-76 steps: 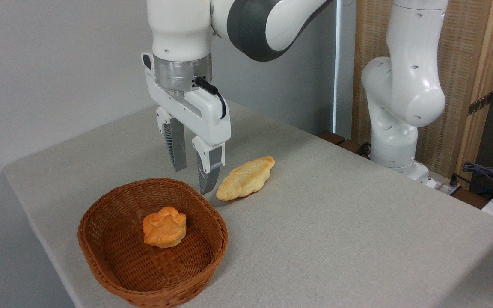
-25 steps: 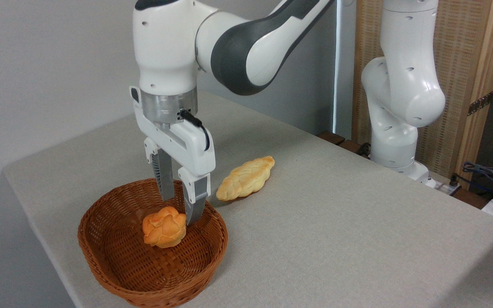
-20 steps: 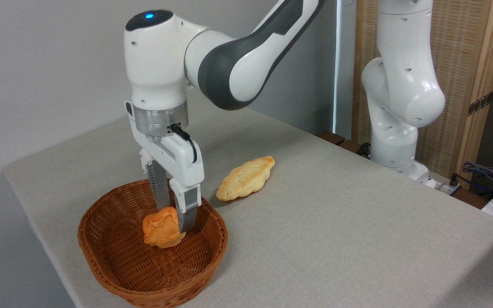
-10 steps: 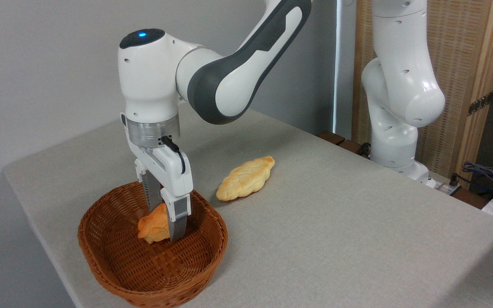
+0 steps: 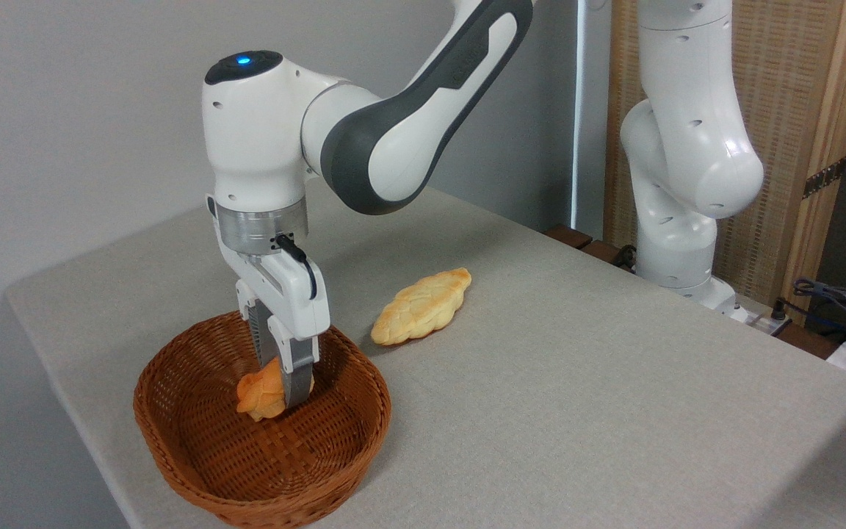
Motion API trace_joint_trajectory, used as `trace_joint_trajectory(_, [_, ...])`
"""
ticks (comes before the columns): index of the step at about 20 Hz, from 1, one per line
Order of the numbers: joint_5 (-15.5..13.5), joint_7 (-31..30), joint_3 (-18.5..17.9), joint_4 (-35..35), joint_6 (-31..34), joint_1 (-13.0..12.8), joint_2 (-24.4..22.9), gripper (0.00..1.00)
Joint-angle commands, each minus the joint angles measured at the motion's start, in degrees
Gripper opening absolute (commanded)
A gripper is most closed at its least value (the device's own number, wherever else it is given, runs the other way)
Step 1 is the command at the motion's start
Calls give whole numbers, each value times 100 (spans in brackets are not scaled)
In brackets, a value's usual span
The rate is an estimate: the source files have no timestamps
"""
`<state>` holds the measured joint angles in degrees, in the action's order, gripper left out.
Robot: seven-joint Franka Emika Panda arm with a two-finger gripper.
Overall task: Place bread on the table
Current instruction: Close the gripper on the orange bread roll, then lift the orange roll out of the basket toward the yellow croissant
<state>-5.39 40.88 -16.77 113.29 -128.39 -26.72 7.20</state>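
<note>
The bread (image 5: 260, 394), a small orange-golden knotted roll, sits tilted inside the brown wicker basket (image 5: 195, 470) at the near left of the table (image 5: 577, 382). My gripper (image 5: 282, 393) reaches straight down into the basket and is closing on the bread. One grey finger (image 5: 295, 382) covers the roll's right side, and the other finger's tip is hidden behind it. The roll's underside is near the basket floor; whether it touches I cannot tell.
A pale yellow braided loaf (image 5: 421, 306) lies on the cloth just right of the basket. The arm's white base (image 5: 676, 220) stands at the back right, with cables (image 5: 834, 301) beyond it. The table's left edge runs close to the basket.
The gripper came down from beside the loaf into the basket and straddled the roll. Its fingers have since begun closing on the roll, which tipped and shifted slightly left.
</note>
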Motion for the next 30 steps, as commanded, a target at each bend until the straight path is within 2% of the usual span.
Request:
trace_joint_trajectory(1, [3,86,-20,-26,-107,-9,36,46])
trace_joint_trajectory(3, [-6,34,-28,-26,-107,0,-8,50])
trace_joint_trajectory(10, [-146,-2,-248,-35,130,79,-491,50])
trace_joint_trajectory(15, [-173,60,-266,-17,665,202,-816,50])
trace_joint_trajectory(20, [-173,78,-266,0,1429,220,-1168,50])
trace_joint_trajectory(24, [-164,113,-266,263,1808,237,-1528,50])
trace_joint_trajectory(27, [-120,200,-266,649,1818,246,-1888,50])
trace_joint_trajectory(30, [-94,543,-275,1220,1817,246,-2327,50])
